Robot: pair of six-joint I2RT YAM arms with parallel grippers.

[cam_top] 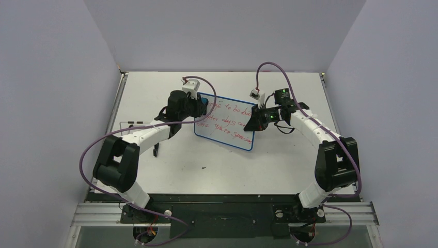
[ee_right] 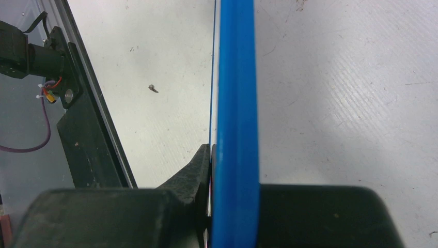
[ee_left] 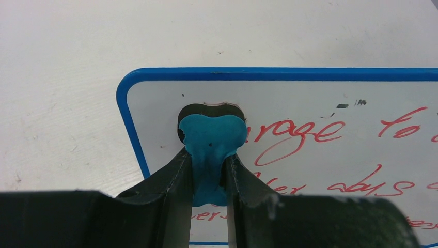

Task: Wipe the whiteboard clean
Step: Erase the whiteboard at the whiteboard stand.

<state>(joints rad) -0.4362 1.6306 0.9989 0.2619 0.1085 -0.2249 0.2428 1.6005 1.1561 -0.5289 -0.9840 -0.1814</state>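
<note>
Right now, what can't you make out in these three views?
- Top view: the red handwriting on the whiteboard is too small to read. The left gripper and right gripper cover the line ends.
- Left wrist: the lower lines are hidden behind the fingers and the right part is cut off by the frame edge. Whether the eraser touches the board is unclear.
- Right wrist: the board is edge-on, showing only its blue rim. The writing face is hidden.

A white tabletop (cam_top: 217, 170), scuffed and finely scratched, sits in a plain booth. A pale lavender-grey back wall (cam_top: 222, 31), left wall (cam_top: 46, 82) and right wall (cam_top: 392, 82) close it in. Light is even and soft. An aluminium rail (cam_top: 227, 213) runs along the near edge.
</note>
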